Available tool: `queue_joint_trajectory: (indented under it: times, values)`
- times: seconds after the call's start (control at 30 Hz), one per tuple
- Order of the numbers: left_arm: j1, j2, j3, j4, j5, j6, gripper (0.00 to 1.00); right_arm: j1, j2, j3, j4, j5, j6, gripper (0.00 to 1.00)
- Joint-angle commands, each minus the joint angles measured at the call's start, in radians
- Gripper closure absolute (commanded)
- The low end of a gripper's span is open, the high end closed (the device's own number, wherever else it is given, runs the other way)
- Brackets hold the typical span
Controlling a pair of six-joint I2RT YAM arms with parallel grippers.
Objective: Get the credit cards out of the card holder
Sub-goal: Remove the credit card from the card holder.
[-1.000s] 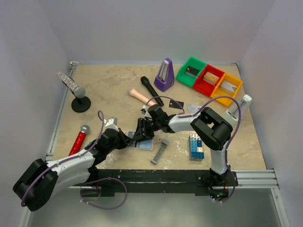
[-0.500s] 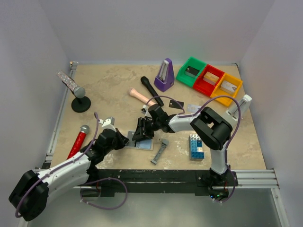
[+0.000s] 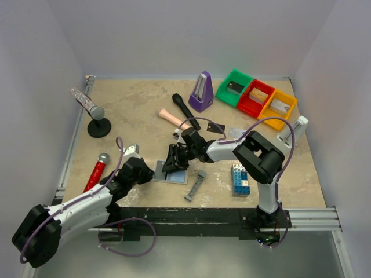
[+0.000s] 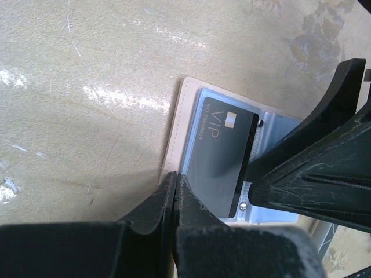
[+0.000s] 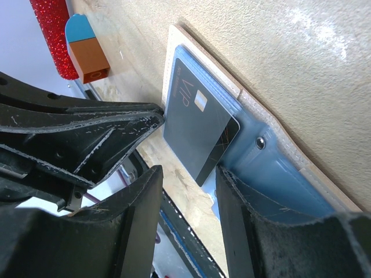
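Note:
The light-blue card holder [image 3: 174, 176] lies open near the table's front edge, with pale edging [image 4: 174, 124]. A black VIP credit card [image 4: 223, 156] lies on its left panel, also seen in the right wrist view [image 5: 194, 130]. My left gripper [image 4: 175, 176] is shut, its tips at the holder's left edge by the card's corner; nothing shows between them. My right gripper [image 5: 188, 171] is open, astride the card's other end, one finger [image 5: 261, 226] on the blue panel [image 5: 272, 168]. Another black card [image 3: 215, 128] and a pale card [image 3: 236, 132] lie on the table behind.
A grey bar [image 3: 195, 185] and a blue-and-white brick stack [image 3: 240, 178] lie right of the holder. A red glitter microphone [image 3: 95, 172] lies left. A stand [image 3: 98, 124], black microphone [image 3: 185, 107], purple metronome [image 3: 202, 91] and coloured bins [image 3: 255, 97] are behind.
My left arm has drawn back a little to the left, away from the right gripper. The right arm and the holder have stayed put.

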Motion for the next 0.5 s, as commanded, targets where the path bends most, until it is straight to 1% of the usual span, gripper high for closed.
queue_joint_trajectory:
  times: [0.0,0.3,0.33,0.47]
  values:
    - [0.003,-0.001,0.037,-0.001,-0.032,0.011,1.00,-0.004,0.004,0.019,-0.002,-0.015,-0.014,0.54]
    - [0.003,0.069,0.006,0.061,0.040,0.011,1.00,-0.004,0.006,0.029,-0.008,-0.013,-0.014,0.53]
    - [0.003,0.074,0.000,0.103,0.047,0.008,1.00,-0.004,0.006,0.029,-0.008,-0.013,-0.014,0.53]
    - [0.003,0.082,-0.026,0.127,0.064,-0.007,1.00,-0.004,0.004,0.022,0.016,-0.012,-0.001,0.53]
